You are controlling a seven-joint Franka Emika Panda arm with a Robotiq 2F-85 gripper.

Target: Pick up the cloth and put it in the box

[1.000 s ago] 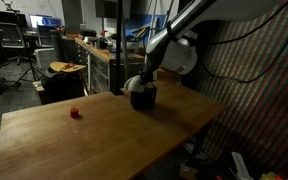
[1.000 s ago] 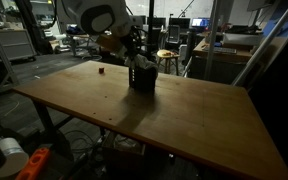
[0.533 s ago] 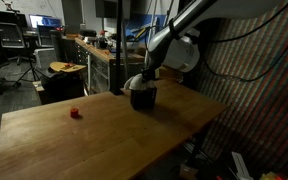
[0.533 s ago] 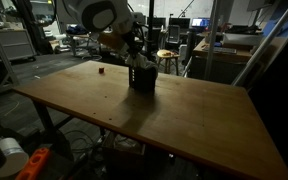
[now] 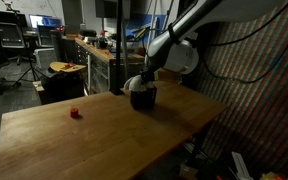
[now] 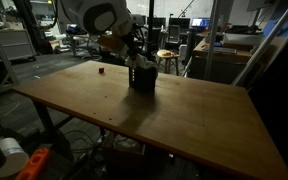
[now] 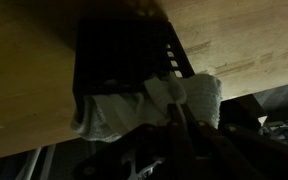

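A dim workshop with desks, chairs and shelving surrounds a broad wooden tabletop [image 5: 104,140], seen in both exterior views [image 6: 194,110]. A small black cube-shaped box with mesh-like perforated sides [image 5: 142,99] stands upright on the tabletop, near its far edge in an exterior view and toward the middle of its far side in an exterior view [image 6: 142,79]. The white robot arm [image 5: 174,50] reaches down from above, with the gripper [image 5: 146,82] just over the box's open top.

In the wrist view the box [image 7: 124,50] fills the upper middle, its dark inside and mesh wall facing the camera. A light grey-white cloth of soft fabric [image 7: 149,100] lies bunched over the box's near rim, part of it hanging down the outer wall and part spreading to the right past the corner. The gripper [image 7: 174,113] comes in from the bottom of this view with its fingers drawn close together, pinching a fold of the cloth between them. In an exterior view the cloth [image 5: 134,84] shows as a pale patch at the box's top edge, beside the gripper.

A small red object [image 5: 75,113] sits on the tabletop well apart from the box, also visible in an exterior view [image 6: 101,70]. A round wooden stool [image 5: 66,67] stands beyond the tabletop.
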